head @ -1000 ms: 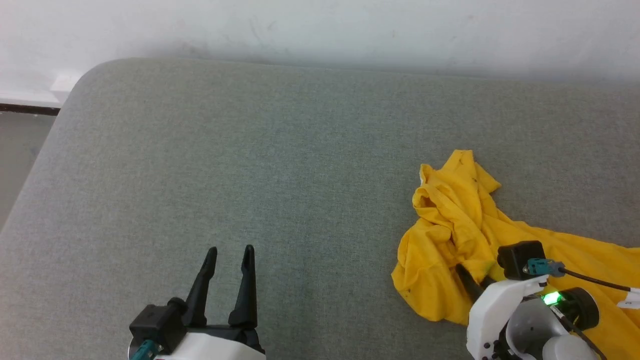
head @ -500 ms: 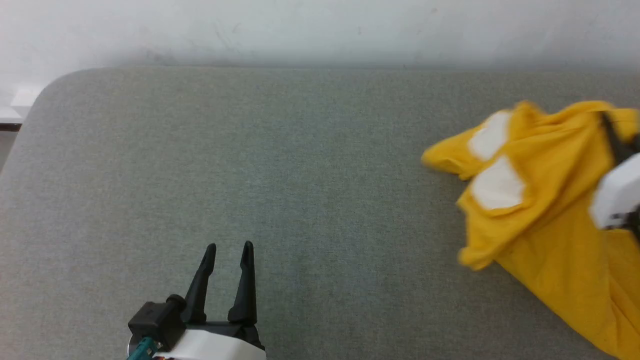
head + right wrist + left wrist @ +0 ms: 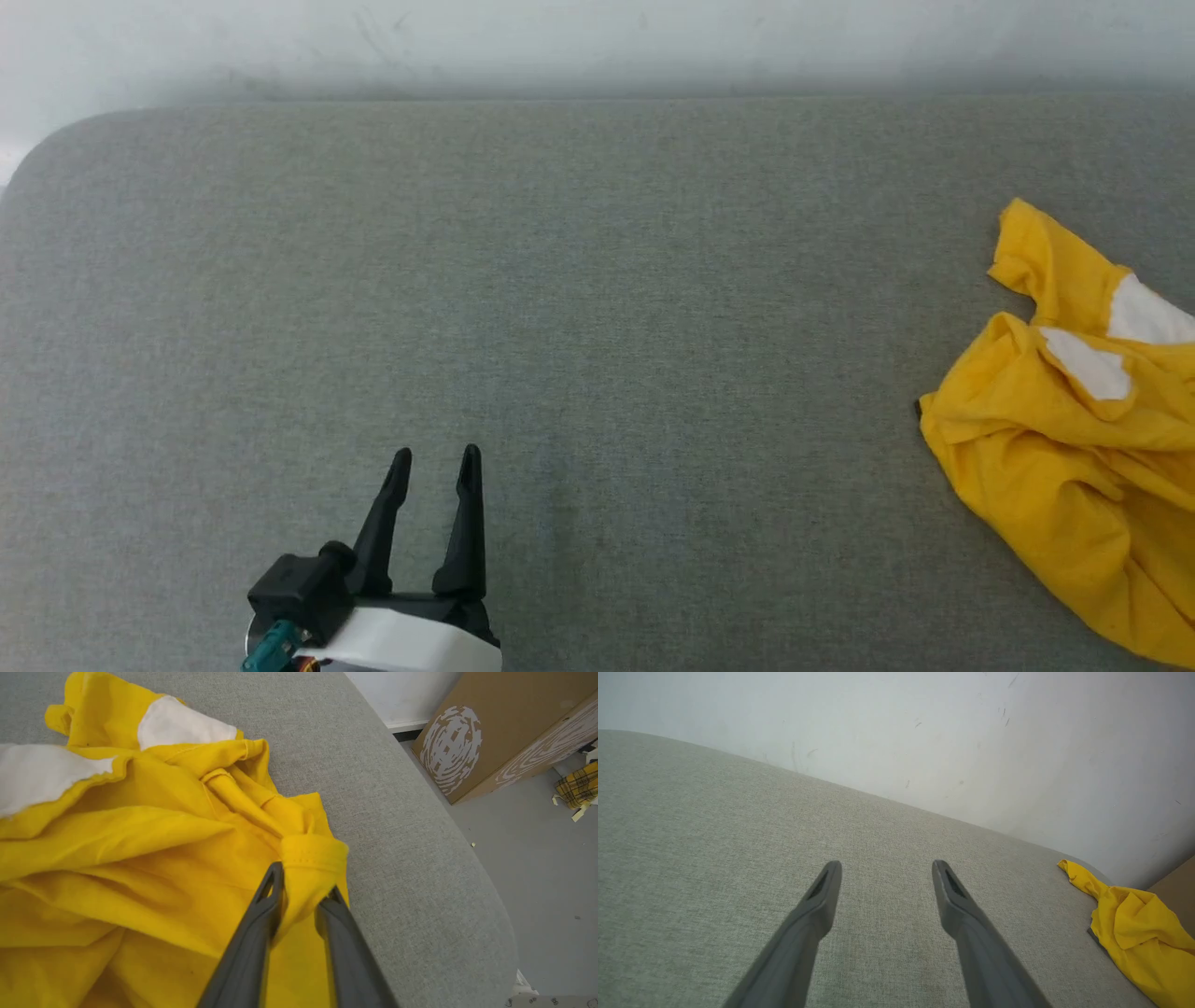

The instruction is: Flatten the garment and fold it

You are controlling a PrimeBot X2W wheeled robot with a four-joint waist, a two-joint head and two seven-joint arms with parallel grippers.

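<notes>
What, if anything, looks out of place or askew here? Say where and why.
The shirt lies crumpled in a heap near the cushion's right end, not spread flat. The right gripper is opening around one thick fold of it; the left gripper hangs open, well apart from it.

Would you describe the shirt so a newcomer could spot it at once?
Find the wide grey cushion by the white wall. At its right end lies a crumpled shirt. It is bright yellow with white patches, against plain grey.

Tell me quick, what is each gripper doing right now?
Left gripper: open, holding nothing, over the grey cushion.
Right gripper: opening around a bunched fold of the yellow garment.
</notes>
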